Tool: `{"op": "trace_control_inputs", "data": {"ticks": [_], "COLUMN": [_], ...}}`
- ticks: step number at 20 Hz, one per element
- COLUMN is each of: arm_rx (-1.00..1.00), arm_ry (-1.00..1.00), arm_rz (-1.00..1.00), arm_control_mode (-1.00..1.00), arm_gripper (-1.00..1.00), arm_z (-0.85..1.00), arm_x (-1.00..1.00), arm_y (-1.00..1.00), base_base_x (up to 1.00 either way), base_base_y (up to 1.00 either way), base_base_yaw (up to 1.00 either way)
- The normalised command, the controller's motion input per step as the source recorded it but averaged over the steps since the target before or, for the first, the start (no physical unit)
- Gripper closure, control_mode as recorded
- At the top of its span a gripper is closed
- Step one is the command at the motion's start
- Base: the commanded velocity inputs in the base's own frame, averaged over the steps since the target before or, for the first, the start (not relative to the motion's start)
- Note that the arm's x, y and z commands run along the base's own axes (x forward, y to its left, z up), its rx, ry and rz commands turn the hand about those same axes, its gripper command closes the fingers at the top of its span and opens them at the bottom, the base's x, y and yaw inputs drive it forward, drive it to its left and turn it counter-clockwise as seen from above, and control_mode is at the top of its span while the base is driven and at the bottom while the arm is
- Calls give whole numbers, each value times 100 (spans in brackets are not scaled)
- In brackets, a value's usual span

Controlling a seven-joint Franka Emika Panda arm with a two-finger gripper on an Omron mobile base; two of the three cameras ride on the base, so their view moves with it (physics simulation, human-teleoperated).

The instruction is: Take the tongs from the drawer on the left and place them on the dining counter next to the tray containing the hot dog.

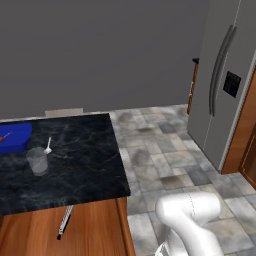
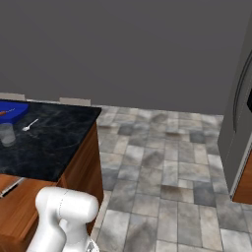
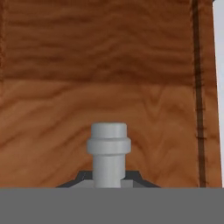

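Note:
In the hand view my gripper (image 3: 108, 183) is shut on the silver bar handle (image 3: 108, 144) of the reddish-brown drawer (image 3: 105, 78), seen end-on right against its front. Below the edge of the dining counter (image 1: 85, 165) the slim silver tongs (image 1: 64, 222) with a dark tip lie on brown wood, apparently inside the pulled-out drawer (image 1: 30, 235); the tongs (image 2: 11, 187) show again at the left edge of the right base view. The blue tray (image 1: 15, 137) holds the hot dog (image 1: 4, 136) at the counter's far left, cut off by the frame edge.
A clear glass (image 1: 37, 160) and a small white spoon (image 1: 48, 146) stand right of the tray. A steel fridge (image 1: 225, 85) rises at the right across a stone-tiled floor (image 1: 160, 165). A stool top (image 1: 64, 112) peeks behind the counter.

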Motion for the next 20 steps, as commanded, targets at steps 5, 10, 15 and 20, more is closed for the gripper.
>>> {"op": "trace_control_inputs", "data": {"ticks": [5,10,15,20], "arm_rx": [1,0,0,0], "arm_ry": [0,0,0,0], "arm_rz": [-3,-1,0,-2], "arm_control_mode": [-100,-100,-100,-100], "arm_gripper": [100,100,100,100], "arm_z": [0,0,0,0], "arm_x": [-39,-1,-11,-40], "arm_y": [0,0,0,0], "base_base_x": [0,0,0,0], "base_base_y": [0,0,0,0], "base_base_yaw": [0,0,0,0]}}
